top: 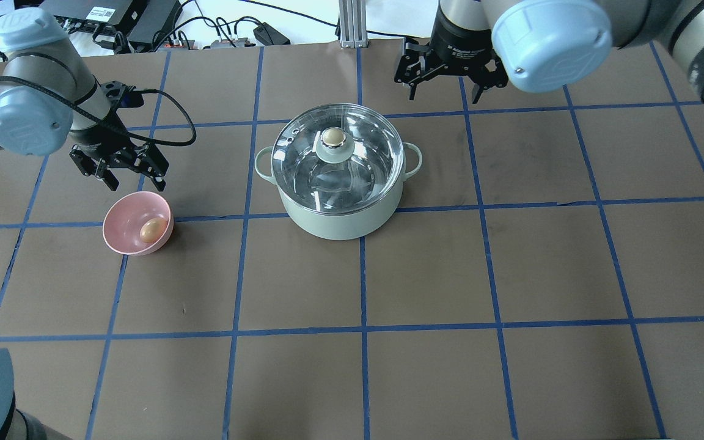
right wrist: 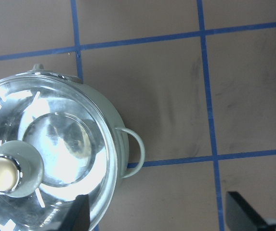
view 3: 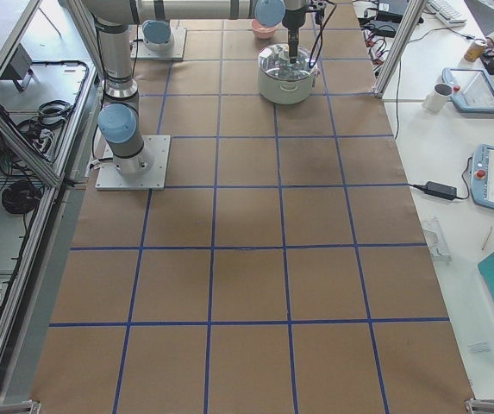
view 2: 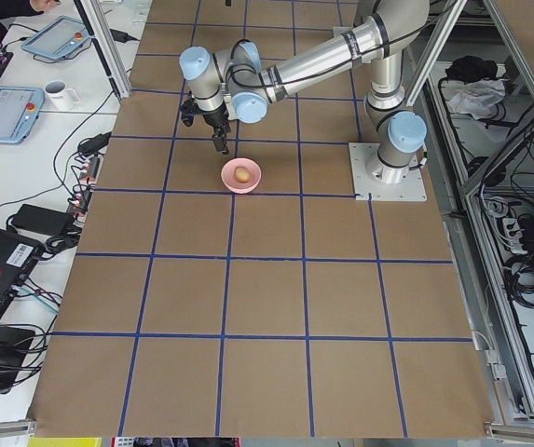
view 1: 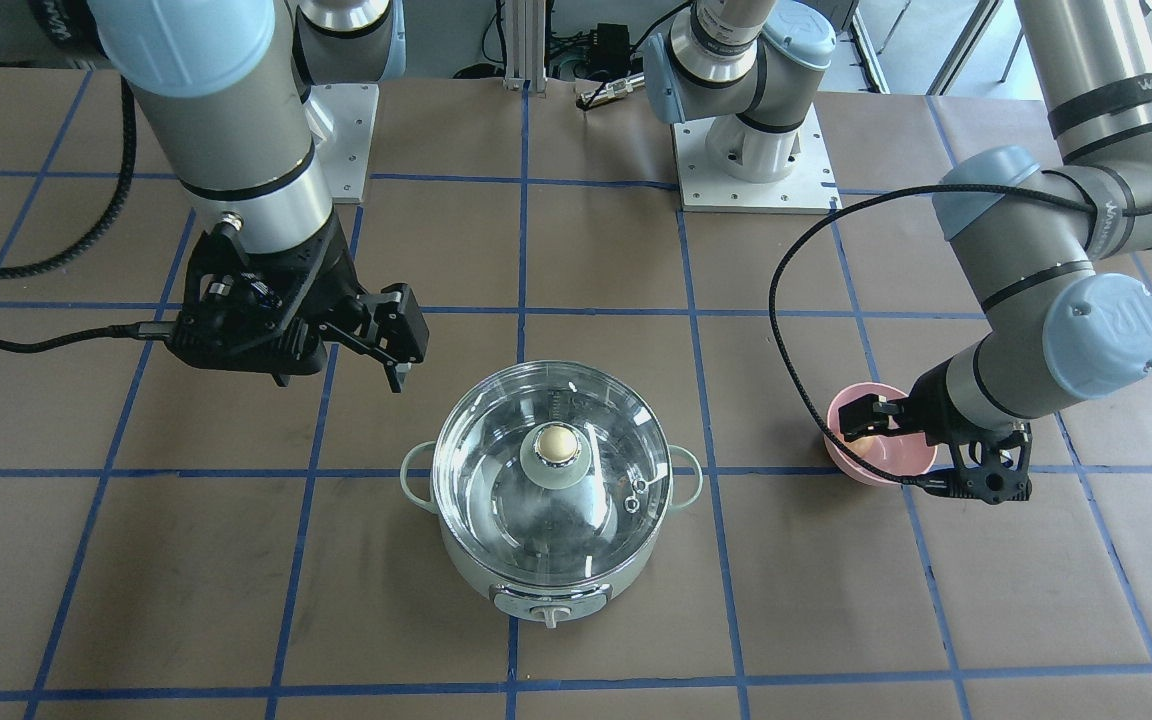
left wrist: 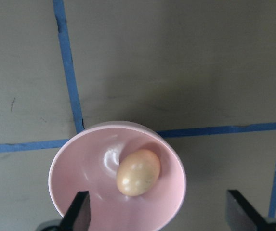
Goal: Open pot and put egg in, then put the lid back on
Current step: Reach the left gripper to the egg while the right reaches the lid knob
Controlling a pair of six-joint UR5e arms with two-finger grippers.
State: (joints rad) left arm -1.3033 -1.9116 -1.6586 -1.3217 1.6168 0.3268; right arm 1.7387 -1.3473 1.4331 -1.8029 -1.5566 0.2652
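On the brown gridded table [view 1: 236,600], the front-facing view shows the mint-green pot [view 1: 471,565] closed under its clear glass lid [view 1: 586,500] with the tan knob, the right gripper [view 1: 386,355] hanging near one side and the left gripper [view 1: 861,420] over a pink bowl [view 1: 891,470] well apart on the other. From overhead, both grippers' fingers stand spread wide and hold nothing, and the small tan-brown egg [top: 151,229] lies in the bowl. At the left wrist the egg is a smooth, glossy oval between the parted fingertips; the right wrist sees the lid seated.
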